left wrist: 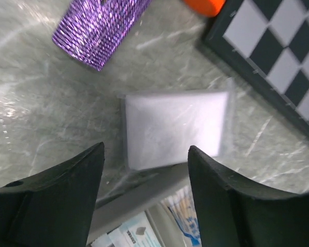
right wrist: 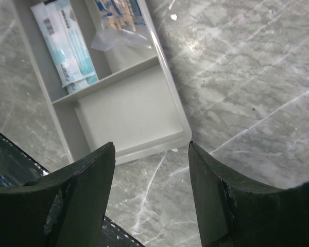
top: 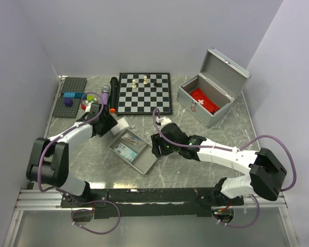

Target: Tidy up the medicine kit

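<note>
- Medicine kit [top: 203,117]: silver-grey case with its lid raised, at the back right of the surface [top: 195,172]; a red pouch [top: 205,100] lies inside.
- Divided tray [top: 144,162]: mid-surface, well apart from the kit, long axis running from back left to near right. The back compartments hold packets; the near-right one shows bare.
- White packet [top: 122,123]: flat on the surface, just beside the tray's back-left end.
- Left tool [left wrist: 145,154]: jaws wide and holding nothing. The packet sits just ahead of the gap, its long side lying across the fingers [left wrist: 67,185].
- Right tool [right wrist: 150,146]: jaws wide and holding nothing, hanging over the tray's bare compartment at the near-right end.
- Governing relation: the kit lies to the right and back of both tools, and the right arm is clearly nearer to it. The packet belongs to the left arm's reach.
- Our judgement: the left tool need only move forward and down onto the packet. Any carry to the kit suits the right arm.
</note>
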You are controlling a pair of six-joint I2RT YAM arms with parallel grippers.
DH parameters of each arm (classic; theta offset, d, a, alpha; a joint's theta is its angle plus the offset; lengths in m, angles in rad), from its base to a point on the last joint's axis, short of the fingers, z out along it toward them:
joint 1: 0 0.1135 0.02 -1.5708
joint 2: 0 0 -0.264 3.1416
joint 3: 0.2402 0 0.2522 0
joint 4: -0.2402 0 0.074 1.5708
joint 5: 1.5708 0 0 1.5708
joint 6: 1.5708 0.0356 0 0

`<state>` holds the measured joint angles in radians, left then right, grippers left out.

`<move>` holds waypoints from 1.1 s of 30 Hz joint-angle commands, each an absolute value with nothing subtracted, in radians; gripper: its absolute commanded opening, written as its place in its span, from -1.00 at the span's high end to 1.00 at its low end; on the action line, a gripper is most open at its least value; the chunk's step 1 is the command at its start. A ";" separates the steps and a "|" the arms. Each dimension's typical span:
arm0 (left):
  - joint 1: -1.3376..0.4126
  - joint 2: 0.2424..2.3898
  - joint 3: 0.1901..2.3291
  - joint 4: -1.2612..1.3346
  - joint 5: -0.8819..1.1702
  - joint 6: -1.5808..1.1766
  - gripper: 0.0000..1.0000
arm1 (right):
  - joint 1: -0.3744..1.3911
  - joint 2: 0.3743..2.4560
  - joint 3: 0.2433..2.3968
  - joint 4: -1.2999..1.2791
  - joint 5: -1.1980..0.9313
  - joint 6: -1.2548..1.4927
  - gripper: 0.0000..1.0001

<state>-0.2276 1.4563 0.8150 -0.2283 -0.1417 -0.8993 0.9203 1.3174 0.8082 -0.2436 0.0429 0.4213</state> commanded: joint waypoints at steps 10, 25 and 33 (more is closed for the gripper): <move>-0.230 1.641 0.903 -0.219 -0.118 -0.847 -0.36 | 0.899 1.226 0.759 -0.155 0.038 0.420 -0.32; -0.252 1.579 0.904 -0.242 -0.104 -0.821 0.99 | 0.848 1.118 0.767 -0.221 0.086 0.382 -0.30; -0.261 1.153 0.734 -0.048 0.101 -0.856 0.99 | 0.842 1.089 0.828 -0.189 -0.058 0.371 -0.38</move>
<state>-0.2508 1.3708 0.8360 -0.2317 -0.0559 -0.8330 0.8509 1.1275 0.7658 -0.2272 0.0391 0.3870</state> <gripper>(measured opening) 0.041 0.679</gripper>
